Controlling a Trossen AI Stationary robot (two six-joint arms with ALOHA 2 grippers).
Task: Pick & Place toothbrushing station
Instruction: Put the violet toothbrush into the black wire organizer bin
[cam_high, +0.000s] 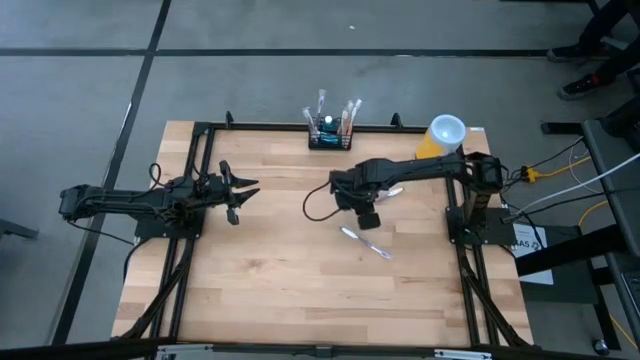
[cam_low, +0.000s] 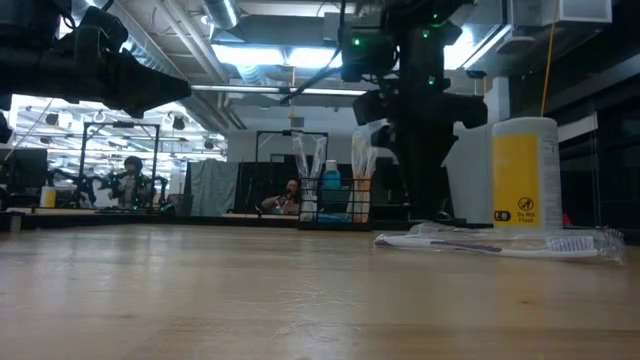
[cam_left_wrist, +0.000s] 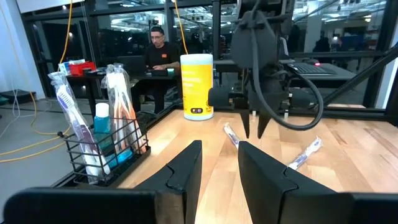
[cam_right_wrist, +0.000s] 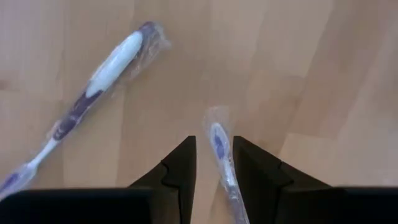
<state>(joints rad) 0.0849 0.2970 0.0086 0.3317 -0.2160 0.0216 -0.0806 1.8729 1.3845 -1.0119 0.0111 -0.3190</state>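
The toothbrushing station (cam_high: 329, 133), a small black wire rack with wrapped toothbrushes and a tube standing in it, stands on the table at the middle of the far edge; it also shows in the left wrist view (cam_left_wrist: 106, 149). My right gripper (cam_high: 368, 215) points down over the table's middle, open, above a wrapped toothbrush (cam_right_wrist: 219, 155) that lies on the wood and shows through the gap between the fingers. I see no touch. My left gripper (cam_high: 240, 195) is open and empty at the table's left, pointing toward the right arm.
A second wrapped toothbrush (cam_right_wrist: 93, 93) lies on the table near the right gripper. A yellow wipes canister with a white lid (cam_high: 443, 137) stands at the far right. Black frame rails (cam_high: 190, 240) run along the table's left and right sides. People sit in the room beyond.
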